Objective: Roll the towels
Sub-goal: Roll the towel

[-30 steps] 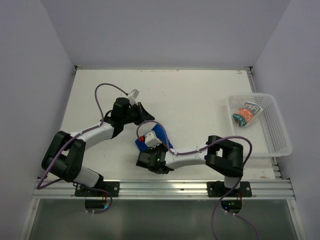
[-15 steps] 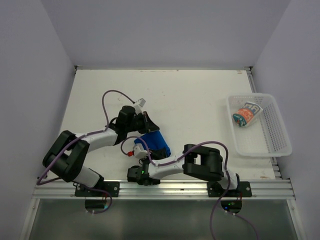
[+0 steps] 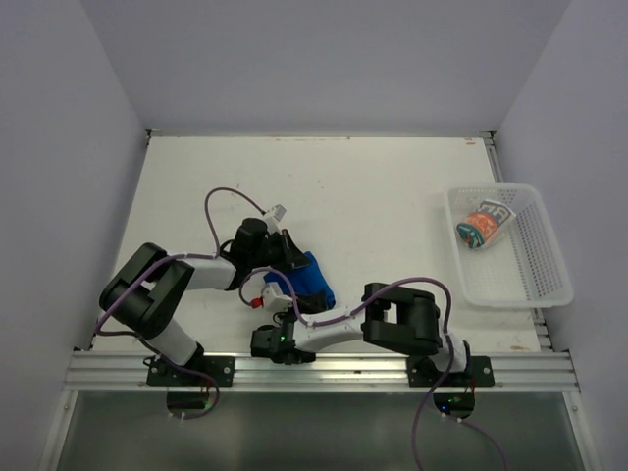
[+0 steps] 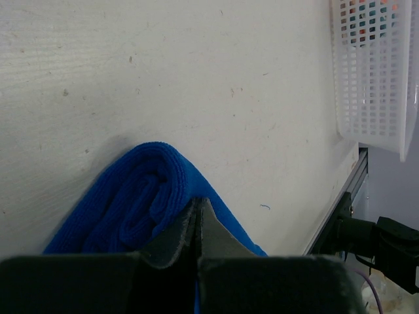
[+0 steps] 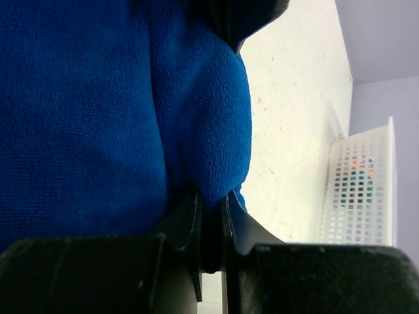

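Note:
The plain blue towel (image 3: pixel 312 279) lies partly rolled at the near middle of the table (image 3: pixel 392 186), and its coiled end (image 4: pixel 141 196) shows in the left wrist view. My right gripper (image 5: pixel 211 196) is shut on a fold of this blue cloth (image 5: pixel 98 118), at its near-right edge (image 3: pixel 290 294). My left gripper (image 4: pixel 198 201) is shut, with its tips pressed against the roll's far-left side (image 3: pixel 297 263). The patterned orange, grey-blue and white towel (image 3: pixel 483 226) lies rolled in the basket.
A white plastic mesh basket (image 3: pixel 549 265) stands at the table's right edge and also appears in the wrist views (image 4: pixel 373 72) (image 5: pixel 357 196). Purple cables (image 3: pixel 221 196) loop above both arms. The aluminium rail (image 3: pixel 324 368) runs along the near edge.
My left arm swung toward the near side and brought its shut gripper down against the blue towel. My right arm folded back toward the near edge, still holding the towel.

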